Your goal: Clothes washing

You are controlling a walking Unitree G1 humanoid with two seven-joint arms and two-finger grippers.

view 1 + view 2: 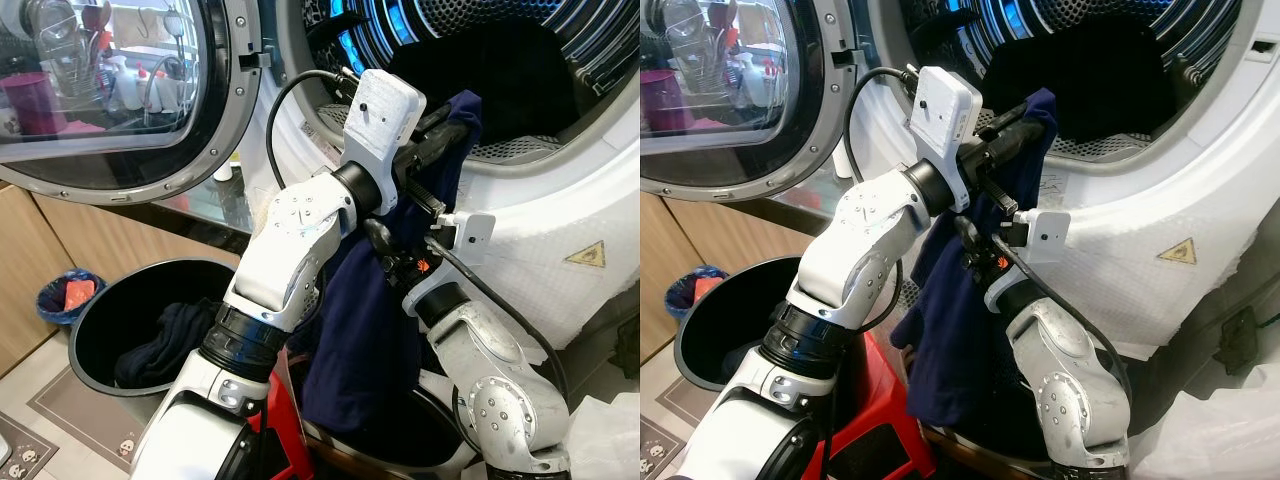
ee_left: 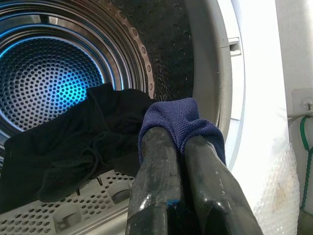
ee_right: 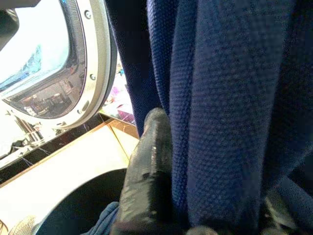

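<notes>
A navy blue garment [image 1: 360, 330] hangs from the washer's mouth down in front of my body. My left gripper [image 2: 178, 142] is shut on its top fold, held at the lower rim of the drum opening [image 1: 520, 60]. Black clothes [image 2: 73, 142] lie inside the perforated drum, lit blue at the back. My right gripper [image 1: 392, 245] is lower down, pressed into the garment's hanging folds. In the right wrist view the navy cloth [image 3: 220, 107] drapes right against it.
The round glass door [image 1: 110, 90] stands swung wide at the left. A black bin [image 1: 95, 300] with dark clothes [image 1: 165, 345] sits on the floor below it, a small blue bin [image 1: 65, 295] beside. A red object [image 1: 870, 420] stands at my feet. Bubble wrap covers the washer front [image 1: 540, 260].
</notes>
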